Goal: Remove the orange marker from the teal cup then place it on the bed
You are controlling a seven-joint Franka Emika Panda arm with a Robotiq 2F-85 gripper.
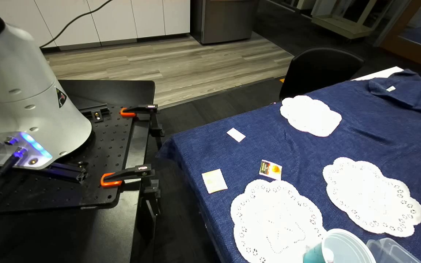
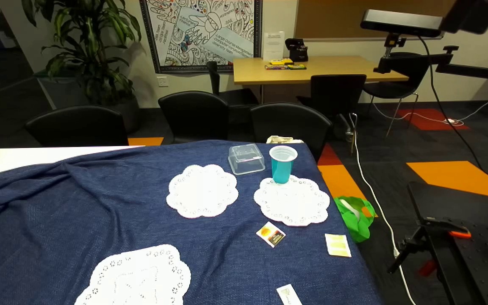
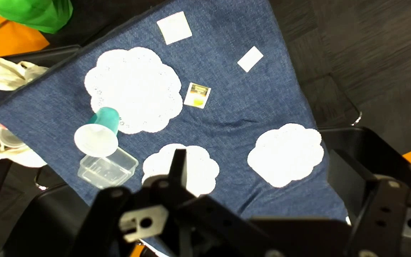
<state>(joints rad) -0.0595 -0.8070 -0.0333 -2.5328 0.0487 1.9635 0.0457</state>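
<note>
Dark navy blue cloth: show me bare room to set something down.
In the wrist view, dark navy blue cloth lies bare between the small yellow-and-black card, small white rectangular card and rightmost scalloped white doily, and between that doily and the middle doily. It's crowded where the round teal plastic cup, clear plastic box and upper-left doily bunch together.

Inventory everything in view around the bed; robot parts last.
Bed: one, navy, foreground.
Doilies: three, white, on bed.
Teal cup: one, teal, at doily edge.
Printed packet: one, multicoloured, by same doily.
Plastic container: one, clear, beside cup.
Square packet: one, yellowish, near bed edge.
Oblong packet: one, white, near bed edge.
Orange marker: none visible.
Bag: one, green, beyond bed.
Crumpled cloth: one, cream, beyond bed.
Chairs: several, black, around bed.
Robot base: one, white, on black table.
Gripper: one, black, open, facing bed.
</note>
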